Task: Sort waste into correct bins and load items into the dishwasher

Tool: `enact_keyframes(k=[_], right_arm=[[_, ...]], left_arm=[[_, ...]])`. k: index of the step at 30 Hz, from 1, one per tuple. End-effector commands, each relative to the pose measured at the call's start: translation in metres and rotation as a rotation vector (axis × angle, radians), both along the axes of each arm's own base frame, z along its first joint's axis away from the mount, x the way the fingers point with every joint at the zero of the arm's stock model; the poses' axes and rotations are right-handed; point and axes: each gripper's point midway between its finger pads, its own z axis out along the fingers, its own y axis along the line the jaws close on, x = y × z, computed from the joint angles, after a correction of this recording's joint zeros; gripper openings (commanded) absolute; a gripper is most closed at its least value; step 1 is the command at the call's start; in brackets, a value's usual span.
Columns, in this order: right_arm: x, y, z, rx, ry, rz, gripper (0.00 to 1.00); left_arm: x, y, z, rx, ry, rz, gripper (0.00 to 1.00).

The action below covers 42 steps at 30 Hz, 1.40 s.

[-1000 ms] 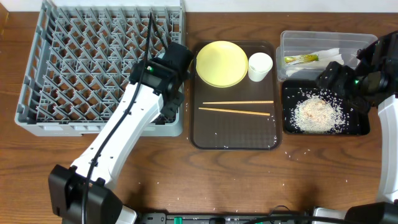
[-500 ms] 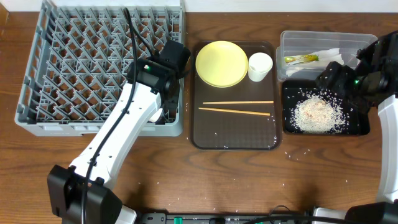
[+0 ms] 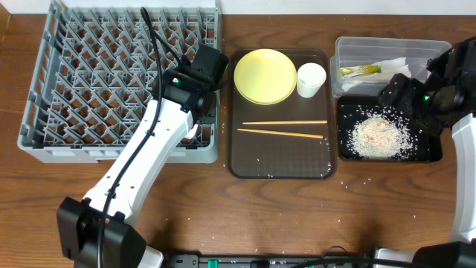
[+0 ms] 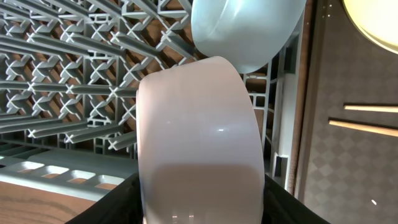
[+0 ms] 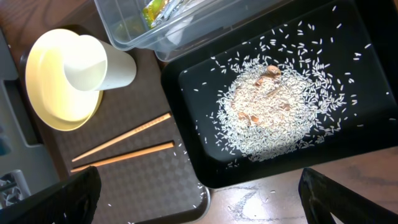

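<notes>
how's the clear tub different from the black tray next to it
The clear tub is see-through with tall walls; the black tray is opaque and shallow. The clear tub holds a green-yellow wrapper and white napkins; the black tray holds a pile of rice. Both are rectangular, about equally wide, and sit side by side.

We've got the left arm in white shells on the long links, with black joint housings, a green LED by the wrist and a black cable looping off the top. The right arm has the same white link, black wrist blocks and its own green light. The left hand and right hand both have matte black fingers.
</notes>
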Motion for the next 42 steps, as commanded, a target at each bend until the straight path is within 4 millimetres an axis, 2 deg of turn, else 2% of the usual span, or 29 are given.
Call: enact_keyframes(k=[1, 12, 18, 20, 23, 27, 32, 38, 42], right_arm=[[0.001, 0.0, 0.007, -0.001, -0.02, 0.003, 0.99], [0.001, 0.0, 0.007, -0.001, -0.02, 0.003, 0.99], [0.001, 0.0, 0.007, -0.001, -0.02, 0.003, 0.99], [0.001, 0.0, 0.007, -0.001, -0.02, 0.003, 0.99], [0.001, 0.0, 0.007, -0.001, -0.02, 0.003, 0.99], [0.001, 0.0, 0.007, -0.001, -0.02, 0.003, 0.99], [0.001, 0.0, 0.007, -0.001, -0.02, 0.003, 0.99], [0.001, 0.0, 0.007, -0.001, -0.02, 0.003, 0.99], [0.001, 0.0, 0.007, -0.001, -0.02, 0.003, 0.99]], left_arm=[[-0.003, 0.007, -0.004, 0.019, 0.016, 0.019, 0.54], [-0.01, 0.009, -0.021, 0.034, 0.059, 0.016, 0.55], [-0.009, 0.006, -0.023, 0.018, 0.053, 0.012, 0.56], [-0.009, -0.001, -0.024, -0.021, 0.058, 0.002, 0.62], [-0.009, -0.006, -0.025, -0.052, 0.066, -0.006, 0.64], [-0.011, -0.007, -0.026, -0.053, 0.072, -0.007, 0.7], [-0.01, -0.007, -0.026, -0.054, 0.069, -0.008, 0.72], [-0.006, -0.014, -0.018, -0.04, 0.059, -0.085, 0.72], [-0.003, -0.039, 0.0, -0.058, 0.026, -0.205, 0.72]])
